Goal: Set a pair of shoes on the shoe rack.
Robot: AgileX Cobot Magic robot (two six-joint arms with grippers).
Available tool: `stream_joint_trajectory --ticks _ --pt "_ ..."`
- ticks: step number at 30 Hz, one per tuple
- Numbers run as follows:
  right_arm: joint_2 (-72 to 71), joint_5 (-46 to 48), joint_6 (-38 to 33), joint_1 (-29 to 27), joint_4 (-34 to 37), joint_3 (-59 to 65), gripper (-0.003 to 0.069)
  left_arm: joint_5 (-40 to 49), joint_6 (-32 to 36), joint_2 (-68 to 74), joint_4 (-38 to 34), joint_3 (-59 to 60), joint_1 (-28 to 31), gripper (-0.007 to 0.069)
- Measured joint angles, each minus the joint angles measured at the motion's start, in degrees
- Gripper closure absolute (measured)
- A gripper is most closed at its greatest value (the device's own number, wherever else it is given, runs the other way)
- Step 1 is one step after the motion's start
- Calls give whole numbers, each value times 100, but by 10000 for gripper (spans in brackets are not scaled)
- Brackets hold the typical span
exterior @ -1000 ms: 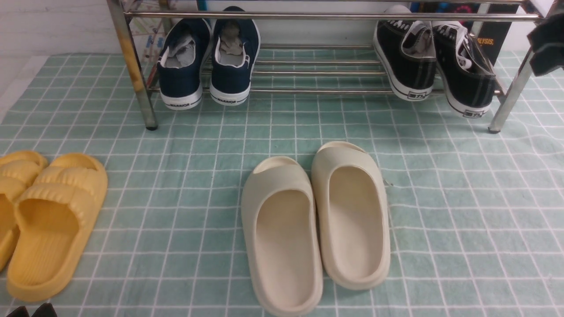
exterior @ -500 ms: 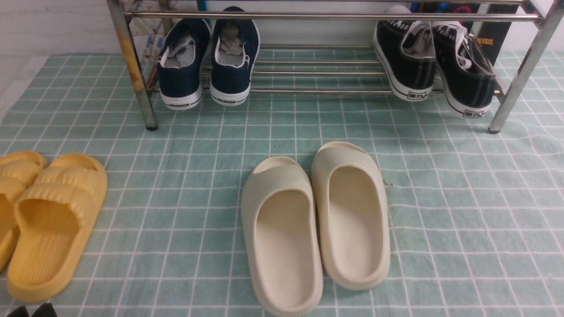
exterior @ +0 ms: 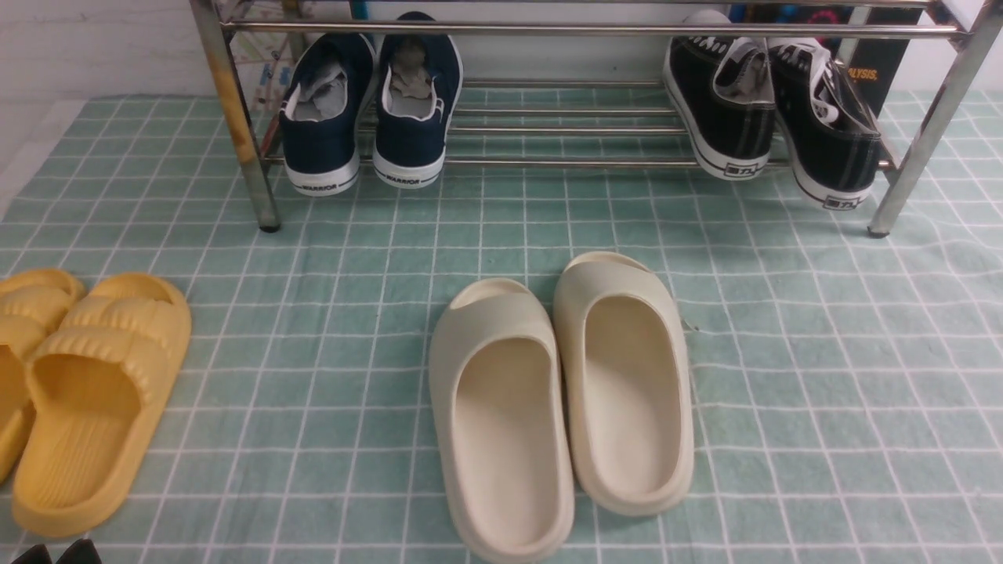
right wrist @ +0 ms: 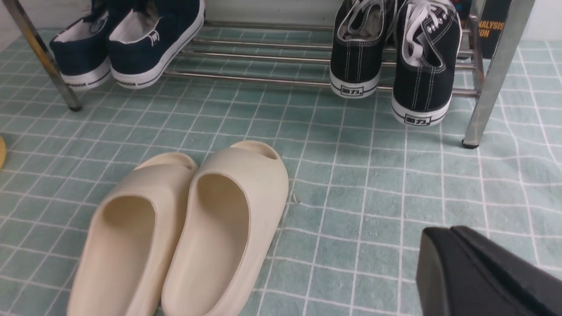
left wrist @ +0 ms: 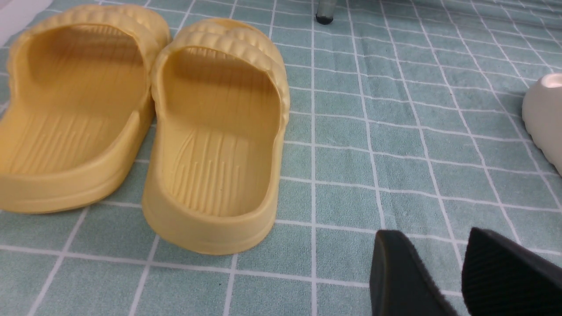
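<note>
Right pincer (right wrist: 443, 263) closed, empty; left pincer (left wrist: 456, 267) open.

Shoe rack (exterior: 595, 30) top cut off by front view's upper edge; far-left yellow slide (exterior: 23, 313) cropped; black sneakers' (exterior: 772, 102) toes hidden behind rail.

Black sneakers (exterior: 772, 117) on chrome rack (exterior: 564, 30)
</note>
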Motion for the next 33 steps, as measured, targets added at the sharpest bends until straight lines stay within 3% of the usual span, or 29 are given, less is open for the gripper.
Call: stream_joint_trajectory --ticks 11,16,21,25,27,29,31,33 --pt "0 -74 -307 0 195 119 659 0 0 0 0 0 0 387" --pt "-102 -1462 -1371 0 1062 1052 662 0 0 0 0 0 0 387" --pt "-1099 -2957 -1654 0 1399 2524 662 0 0 0 0 0 0 387" --pt "-1877 -3464 -1139 -41 859 3359 662 0 0 0 0 0 0 387" --pt "-2505 -3618 -176 -233 -321 3971 662 0 0 0 0 0 0 387" --pt "-2690 -3618 243 -324 -729 4137 662 0 0 0 0 0 0 387" --pt "-2980 -3549 1326 -560 -1659 4486 662 0 0 0 0 0 0 387" --pt "-3022 -3539 1973 -691 -2172 4738 662 0 0 0 0 0 0 387"
